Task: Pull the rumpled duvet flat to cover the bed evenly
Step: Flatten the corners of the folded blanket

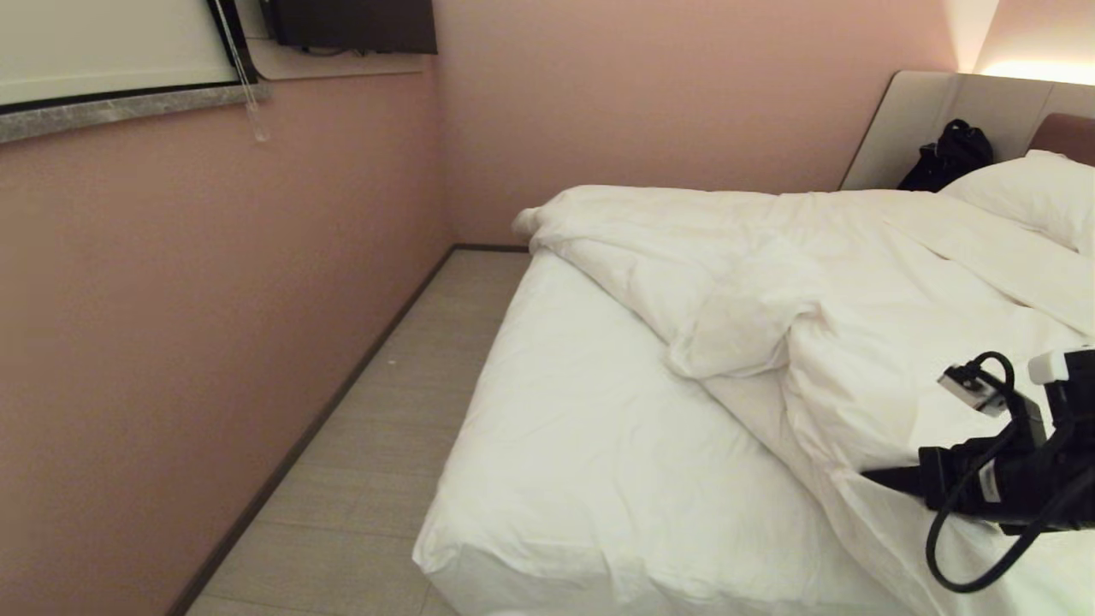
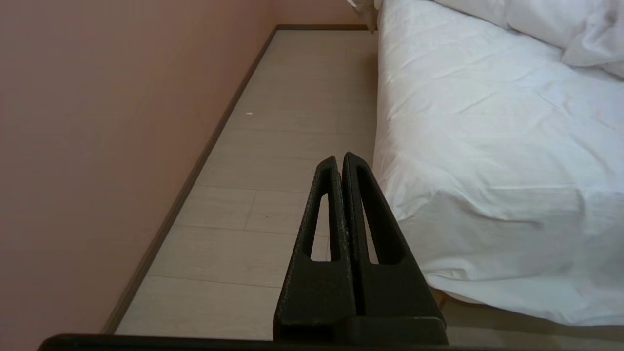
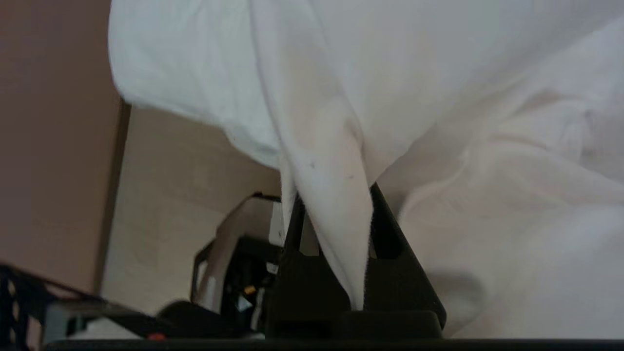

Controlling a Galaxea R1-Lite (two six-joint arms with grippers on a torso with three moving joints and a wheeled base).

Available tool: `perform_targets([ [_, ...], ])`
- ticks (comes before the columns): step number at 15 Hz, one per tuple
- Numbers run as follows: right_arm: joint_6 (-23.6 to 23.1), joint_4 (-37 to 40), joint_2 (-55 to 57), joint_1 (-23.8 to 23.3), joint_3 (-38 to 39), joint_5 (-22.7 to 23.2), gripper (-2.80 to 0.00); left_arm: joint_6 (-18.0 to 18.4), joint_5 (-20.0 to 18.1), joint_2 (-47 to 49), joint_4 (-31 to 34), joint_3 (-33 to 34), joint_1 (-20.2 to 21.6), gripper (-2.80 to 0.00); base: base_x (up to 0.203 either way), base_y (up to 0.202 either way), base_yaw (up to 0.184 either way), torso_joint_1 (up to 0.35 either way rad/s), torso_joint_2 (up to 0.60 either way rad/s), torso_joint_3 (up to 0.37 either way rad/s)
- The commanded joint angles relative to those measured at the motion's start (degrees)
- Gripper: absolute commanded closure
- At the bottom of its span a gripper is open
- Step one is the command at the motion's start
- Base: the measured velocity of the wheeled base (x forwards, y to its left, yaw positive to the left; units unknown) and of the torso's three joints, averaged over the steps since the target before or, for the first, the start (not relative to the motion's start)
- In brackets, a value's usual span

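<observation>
With the right end effector (image 3: pixel 336 229) clamped on a fold of the duvet (image 1: pixel 821 282), the pull is underway; next, draw it toward the bare near-left of the bed (image 1: pixel 582 445).

Pink walls (image 1: pixel 214 282) meet in the far corner, with a dark skirting board (image 1: pixel 342 385) running along pale wood-look floor planks (image 1: pixel 376 479). Up top, a grey stone window sill (image 1: pixel 120 109) sits under a white blind (image 1: pixel 103 43), beside a dark wall-mounted screen (image 1: pixel 351 24). Warm light (image 1: pixel 1035 68) glows on the far right.
</observation>
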Motion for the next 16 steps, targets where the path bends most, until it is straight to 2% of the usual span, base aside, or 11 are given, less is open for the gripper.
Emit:
perform_targets([
  [1, -2.84, 0.00, -0.68, 3.20, 1.14, 0.22, 0.00, -0.01, 0.00, 0.00, -0.01, -0.01, 0.00, 0.00, 0.000, 0.000, 0.000, 0.000, 0.00, 0.000],
  [4, -5.51, -0.42, 1.42, 6.22, 3.63, -0.48, 0.00, -0.01, 0.00, 0.00, -0.01, 0.02, 0.00, 0.00, 0.000, 0.000, 0.000, 0.000, 0.00, 0.000],
  [7, -13.69, -0.27, 1.91, 6.89, 6.49, -0.17, 0.00, -0.01, 0.00, 0.00, -0.01, 0.02, 0.00, 0.00, 0.000, 0.000, 0.000, 0.000, 0.00, 0.000],
  [8, -15.13, -0.36, 1.80, 7.67, 7.45, -0.14, 0.00, -0.01, 0.00, 0.00, -0.01, -0.05, 0.00, 0.00, 0.000, 0.000, 0.000, 0.000, 0.00, 0.000],
  [10, -15.81, -0.33, 1.98, 9.74, 8.10, -0.23, 0.00, -0.01, 0.00, 0.00, -0.01, -0.06, 0.00, 0.00, 0.000, 0.000, 0.000, 0.000, 0.00, 0.000],
  [13, -15.91, -0.49, 2.39, 10.15, 8.86, -0.66, 0.00, -0.01, 0.00, 0.00, -0.01, 0.02, 0.00, 0.00, 0.000, 0.000, 0.000, 0.000, 0.00, 0.000],
  [14, -15.90, -0.49, 2.39, 10.15, 8.75, -1.38, -2.80, -0.01, 0.00, 0.00, -0.01, -0.02, 0.00, 0.00, 0.000, 0.000, 0.000, 0.000, 0.00, 0.000],
  [16, -15.82, -0.49, 2.48, 10.06, 8.25, -2.27, -2.80, -0.01, 0.00, 0.00, -0.01, 0.01, 0.00, 0.00, 0.000, 0.000, 0.000, 0.000, 0.00, 0.000],
])
